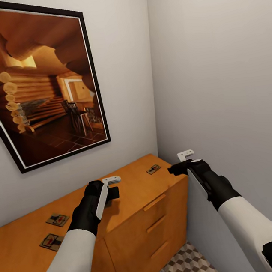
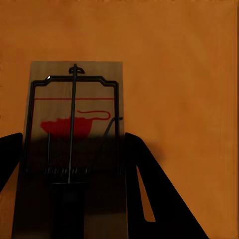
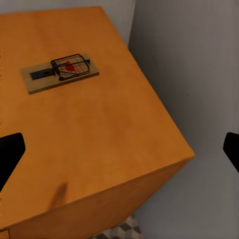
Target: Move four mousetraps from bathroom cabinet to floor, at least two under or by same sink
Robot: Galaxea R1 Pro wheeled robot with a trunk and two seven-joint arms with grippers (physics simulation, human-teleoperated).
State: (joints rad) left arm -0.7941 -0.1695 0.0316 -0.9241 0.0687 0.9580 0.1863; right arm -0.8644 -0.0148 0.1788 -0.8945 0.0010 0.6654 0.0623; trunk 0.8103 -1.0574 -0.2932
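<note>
On cabinet (image 1: 136,196) top: I see mousetraps (image 1: 57,219) unmoved; left hand (image 2: 74,164) closed on one (image 2: 74,119), right hand (image 3: 119,149) wide, empty.

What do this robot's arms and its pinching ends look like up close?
Both arms match: smooth white sleeves on the forearms, then bulky black wrist sections with a slim white strip along each. The left gripper and right gripper end in black fingers. In the wrist views the fingers appear as flat dark wedges, one with a narrow slot.
</note>
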